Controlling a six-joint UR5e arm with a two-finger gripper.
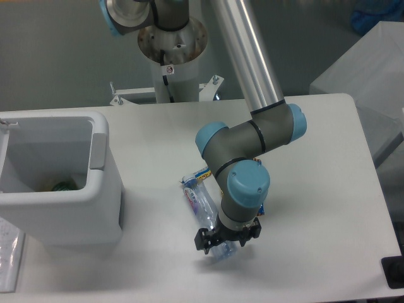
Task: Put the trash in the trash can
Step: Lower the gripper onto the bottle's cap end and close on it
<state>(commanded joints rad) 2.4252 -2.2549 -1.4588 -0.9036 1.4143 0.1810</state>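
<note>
Crushed bottle [201,201] flat on table [315,189], right of trash can [95,189], well apart from it. Wrapper [202,172] peeking out just behind bottle, mostly hidden by arm. Gripper [225,241] low over bottle's near end, fingers straddling it; clamped or just around it, can't tell. Something dark green inside can.

Robotics lab or test cell. Grey-and-blue industrial robot arm [252,139] bolted to round metal pedestal [172,41] behind plain white rounded-corner tabletop [315,208]; bare grey floor; large white boxy plastic bin [60,183] at tabletop's left edge.
</note>
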